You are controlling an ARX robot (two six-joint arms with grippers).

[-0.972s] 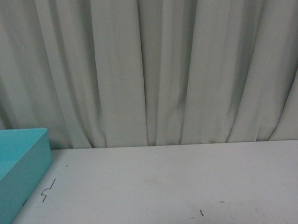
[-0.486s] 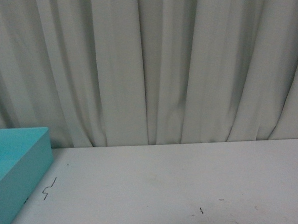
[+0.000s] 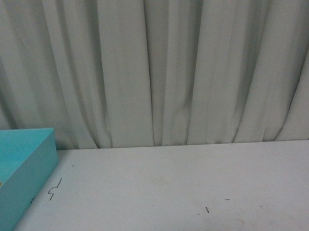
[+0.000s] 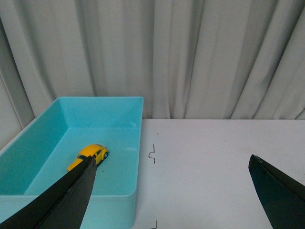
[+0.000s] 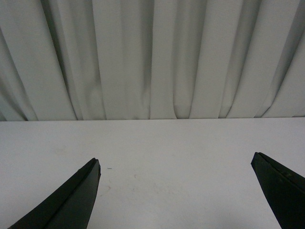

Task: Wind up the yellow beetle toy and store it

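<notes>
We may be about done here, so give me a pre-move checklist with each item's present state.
1. Yellow beetle toy inside the turquoise bin: ok.
2. Toy upright on its wheels: cannot tell, partly hidden behind a finger.
3. Left hand open and holding nothing: ok.
4. Right hand open and holding nothing: ok.
5. Toy wound up: cannot tell.
6. White table under the right hand bare: ok.

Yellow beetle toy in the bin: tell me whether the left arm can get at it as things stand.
Probably yes. The yellow beetle toy lies uncovered on the floor of the open-topped turquoise bin, and the left gripper is open and empty, with only the bin's near wall to clear.
</notes>
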